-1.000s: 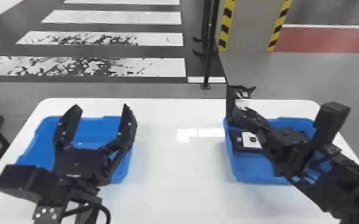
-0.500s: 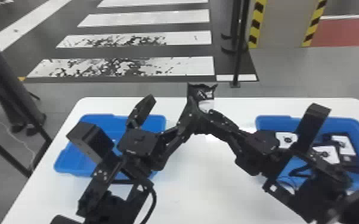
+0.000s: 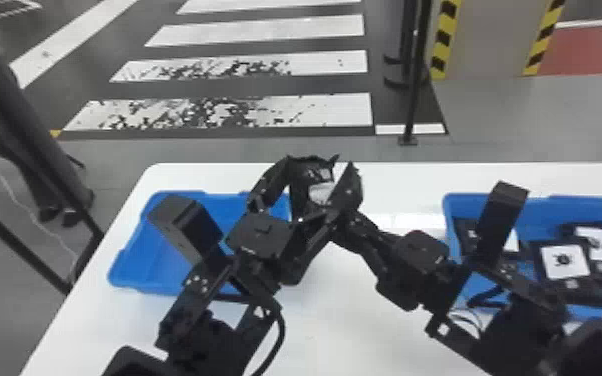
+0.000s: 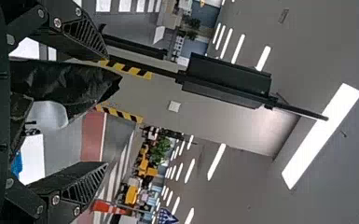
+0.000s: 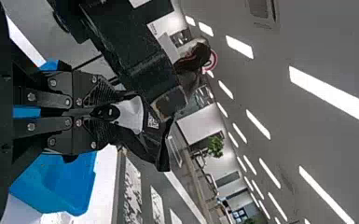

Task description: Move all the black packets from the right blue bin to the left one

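Right gripper [image 3: 334,214] clamps a black packet [image 3: 299,192] (crumpled) between the left gripper's [image 3: 319,166] parted fingers.

Two blue bins [image 3: 157,262], four-plus black packets [image 3: 564,262], one table [image 3: 347,325].

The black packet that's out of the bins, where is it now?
In the head view, the packet is above the table, just right of the left blue bin, pinched by the right gripper and inside the open left gripper.

A white table [image 3: 342,320] carries the left blue bin [image 3: 147,255] and right blue bin [image 3: 575,206].
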